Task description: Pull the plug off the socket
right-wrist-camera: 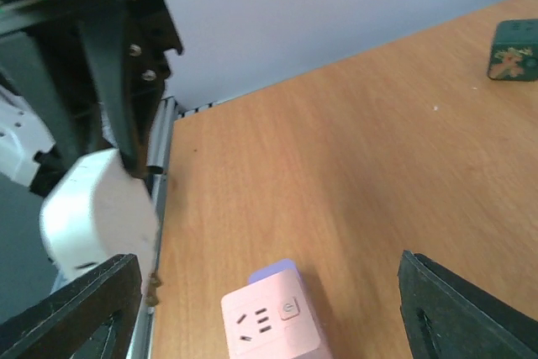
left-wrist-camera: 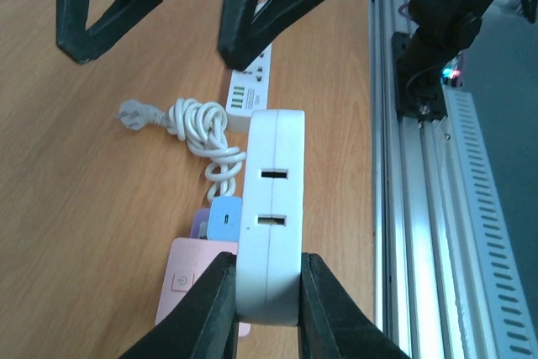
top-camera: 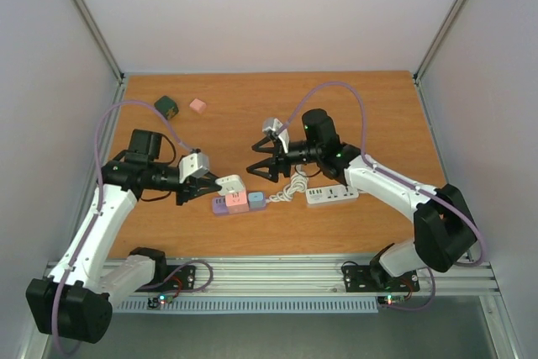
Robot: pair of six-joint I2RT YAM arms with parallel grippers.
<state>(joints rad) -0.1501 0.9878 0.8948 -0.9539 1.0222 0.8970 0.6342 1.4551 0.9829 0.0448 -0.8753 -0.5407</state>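
Note:
My left gripper (left-wrist-camera: 265,292) is shut on a white rounded plug block (left-wrist-camera: 271,208) with two slots in its side. It holds the block clear of the pink socket cube (left-wrist-camera: 189,283). That pink socket (right-wrist-camera: 269,321) shows bare holes and a button on its top face. It is joined to a purple cube (top-camera: 220,204) and a blue cube (top-camera: 256,201). My right gripper (top-camera: 262,161) is open and hangs empty above the row of cubes. In the right wrist view the white plug (right-wrist-camera: 97,208) is at the left, between the left arm's dark fingers (right-wrist-camera: 126,81).
A white power strip (top-camera: 331,195) lies right of the cubes with its coiled white cable (top-camera: 290,191) beside it. A dark green cube (top-camera: 167,107) and a small pink block (top-camera: 197,106) sit at the far left. The metal rail (left-wrist-camera: 420,208) runs along the table's near edge.

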